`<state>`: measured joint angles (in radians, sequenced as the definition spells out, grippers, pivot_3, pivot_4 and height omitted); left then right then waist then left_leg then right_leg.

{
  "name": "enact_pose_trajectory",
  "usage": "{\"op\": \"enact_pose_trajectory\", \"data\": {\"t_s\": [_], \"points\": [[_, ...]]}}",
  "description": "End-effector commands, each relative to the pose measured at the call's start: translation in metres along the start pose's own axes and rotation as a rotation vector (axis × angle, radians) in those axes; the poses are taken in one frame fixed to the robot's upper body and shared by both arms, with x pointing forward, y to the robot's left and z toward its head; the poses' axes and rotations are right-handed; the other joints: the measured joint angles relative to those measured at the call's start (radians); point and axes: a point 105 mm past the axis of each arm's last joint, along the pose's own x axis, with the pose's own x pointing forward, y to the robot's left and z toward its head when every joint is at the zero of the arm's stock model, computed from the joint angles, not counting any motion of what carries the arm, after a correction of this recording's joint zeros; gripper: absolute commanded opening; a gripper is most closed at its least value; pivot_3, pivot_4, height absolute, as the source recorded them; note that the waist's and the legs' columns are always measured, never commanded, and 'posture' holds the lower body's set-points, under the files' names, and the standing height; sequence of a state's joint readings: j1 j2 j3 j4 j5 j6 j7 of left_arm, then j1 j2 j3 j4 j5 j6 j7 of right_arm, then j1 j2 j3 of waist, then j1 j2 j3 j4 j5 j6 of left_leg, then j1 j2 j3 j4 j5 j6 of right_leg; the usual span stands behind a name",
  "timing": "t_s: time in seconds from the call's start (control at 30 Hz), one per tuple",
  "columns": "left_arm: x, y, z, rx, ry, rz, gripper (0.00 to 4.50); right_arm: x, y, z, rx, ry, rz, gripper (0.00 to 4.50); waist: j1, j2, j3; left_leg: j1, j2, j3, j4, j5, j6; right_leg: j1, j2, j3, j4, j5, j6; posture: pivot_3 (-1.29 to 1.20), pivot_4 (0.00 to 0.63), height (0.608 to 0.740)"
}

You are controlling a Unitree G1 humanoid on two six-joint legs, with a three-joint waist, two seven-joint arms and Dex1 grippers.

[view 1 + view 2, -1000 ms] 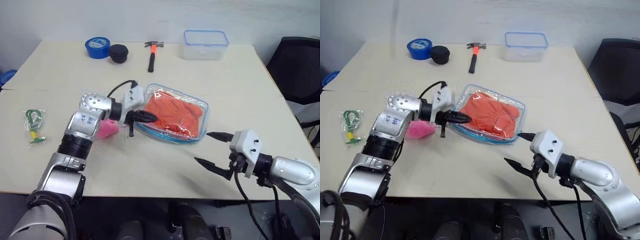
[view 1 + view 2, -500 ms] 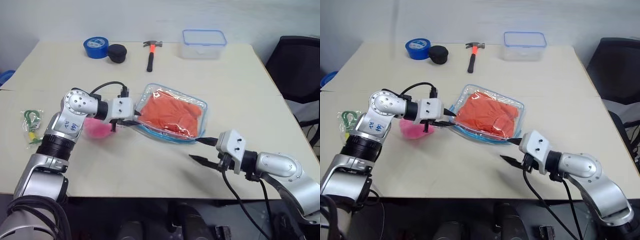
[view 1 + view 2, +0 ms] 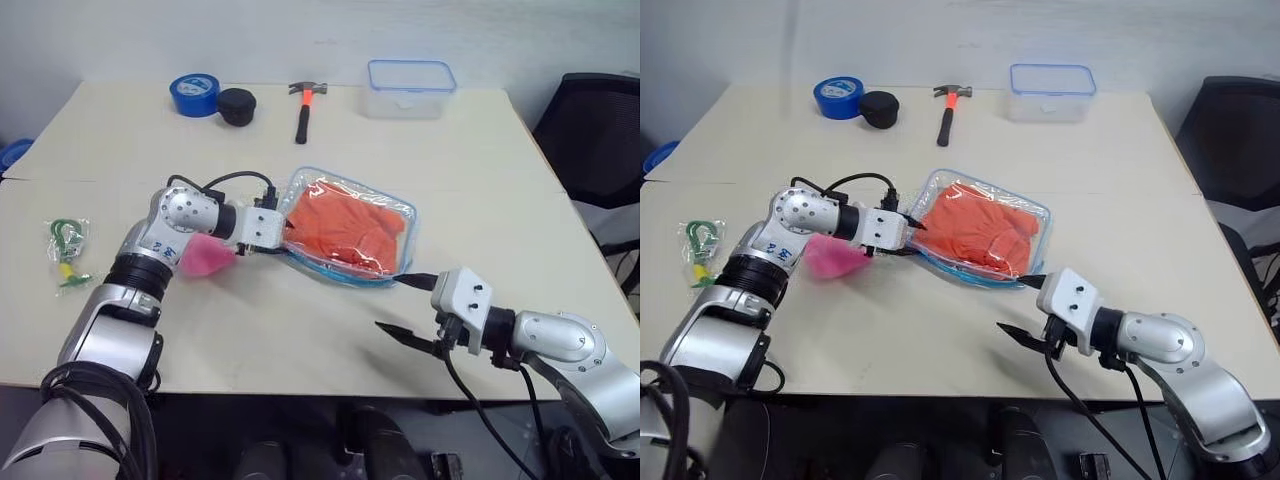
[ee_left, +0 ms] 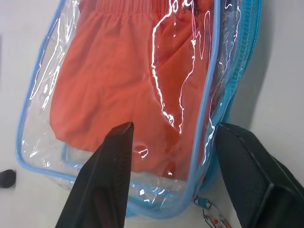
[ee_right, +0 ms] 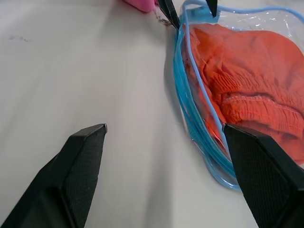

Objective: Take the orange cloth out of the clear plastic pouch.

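Compared with a second ago, the left gripper has rolled over and its fingers went from pinched together to partway apart; they now straddle the near-left corner of the clear plastic pouch, one finger over the clear face and one outside the blue zipper edge. Can't tell if they actually grip it or just sit around it. The right gripper slid in from about 4 o'clock of the pouch, and its upper fingertip now sits right at the pouch's near-right corner. Its fingers are spread wide with nothing between them.

The pouch hasn't budged: it lies flat around the middle of the table, with the hammer off at its 11 o'clock. The orange cloth is fully inside it, bunched and wrinkly, filling most of the bag, with a gathered elastic-looking hem showing through the plastic. The pink plush toy sits at the pouch's 9 o'clock, tucked under the left arm.
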<state>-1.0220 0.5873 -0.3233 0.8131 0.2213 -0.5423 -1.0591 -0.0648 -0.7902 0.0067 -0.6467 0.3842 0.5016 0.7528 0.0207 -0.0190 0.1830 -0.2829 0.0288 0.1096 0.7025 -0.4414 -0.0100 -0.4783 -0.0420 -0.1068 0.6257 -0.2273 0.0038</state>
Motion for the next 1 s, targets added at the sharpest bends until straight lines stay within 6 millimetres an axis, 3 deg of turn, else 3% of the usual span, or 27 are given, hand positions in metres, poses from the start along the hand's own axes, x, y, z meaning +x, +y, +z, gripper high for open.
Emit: {"op": "enact_pose_trajectory", "data": {"t_s": [0.03, 0.17, 0.3, 0.47, 0.67, 0.73, 0.8, 1.0], "points": [[-0.003, 0.011, 0.008, 0.023, -0.025, 0.018, 1.26, -0.006, -0.004, 0.012, -0.058, -0.026, -0.026, 4.11, 0.001, 0.0, 0.0, 0.0, 0.0, 0.0, 0.0, 0.0, 0.0, 0.0, 0.0, 0.0, 0.0, 0.0, 0.0, 0.0, 0.15, 0.74], [-0.003, 0.009, 0.016, -0.065, -0.099, -0.021, 0.01, -0.007, -0.004, 0.012, -0.065, -0.022, -0.026, 4.11, 0.002, 0.0, 0.0, 0.0, 0.0, 0.0, 0.0, 0.0, 0.0, 0.0, 0.001, -0.001, 0.0, 0.0, 0.0, 0.0, 0.15, 0.74], [-0.009, 0.017, 0.038, -0.276, -0.245, -0.043, 0.01, -0.006, -0.004, 0.012, -0.078, -0.018, -0.014, 4.11, 0.002, 0.0, 0.0, -0.001, -0.001, -0.001, 0.0, 0.0, 0.0, 0.0, 0.003, -0.001, 0.0, 0.0, 0.0, 0.0, 0.15, 0.74], [-0.018, 0.033, 0.055, -0.422, -0.326, 0.014, 0.0, 0.006, -0.008, 0.014, -0.134, -0.026, 0.012, 2.5, -0.002, 0.0, 0.0, 0.0, 0.0, -0.001, 0.0, 0.0, 0.0, 0.001, 0.002, 0.0, 0.0, 0.0, 0.0, 0.0, 0.15, 0.74], [-0.015, 0.028, 0.057, -0.451, -0.319, 0.039, 0.0, 0.038, -0.031, 0.017, -0.301, -0.006, -0.032, 0.49, -0.016, 0.0, 0.0, 0.0, 0.0, -0.001, 0.0, 0.0, 0.0, 0.0, 0.0, 0.001, 0.001, 0.0, 0.0, 0.0, 0.15, 0.74], [-0.012, 0.025, 0.059, -0.458, -0.324, 0.047, 0.0, 0.051, -0.039, 0.014, -0.377, 0.016, -0.041, 0.56, -0.021, 0.0, 0.0, 0.001, 0.0, -0.001, 0.0, 0.001, 0.0, 0.0, 0.0, 0.001, 0.001, 0.0, 0.0, 0.0, 0.15, 0.74], [-0.01, 0.022, 0.062, -0.454, -0.326, 0.048, 0.0, 0.06, -0.044, 0.011, -0.41, 0.029, -0.041, 1.01, -0.022, 0.0, 0.0, 0.001, 0.0, -0.001, 0.001, 0.001, -0.001, -0.001, 0.0, 0.0, 0.001, 0.0, 0.0, 0.0, 0.15, 0.74], [-0.011, 0.02, 0.066, -0.456, -0.33, 0.074, 0.0, 0.075, -0.049, -0.002, -0.508, 0.073, -0.029, 3.13, -0.021, 0.0, 0.0, 0.0, 0.001, -0.003, 0.002, 0.001, -0.001, -0.002, -0.002, -0.001, 0.001, 0.0, 0.0, 0.0, 0.15, 0.74]]}}
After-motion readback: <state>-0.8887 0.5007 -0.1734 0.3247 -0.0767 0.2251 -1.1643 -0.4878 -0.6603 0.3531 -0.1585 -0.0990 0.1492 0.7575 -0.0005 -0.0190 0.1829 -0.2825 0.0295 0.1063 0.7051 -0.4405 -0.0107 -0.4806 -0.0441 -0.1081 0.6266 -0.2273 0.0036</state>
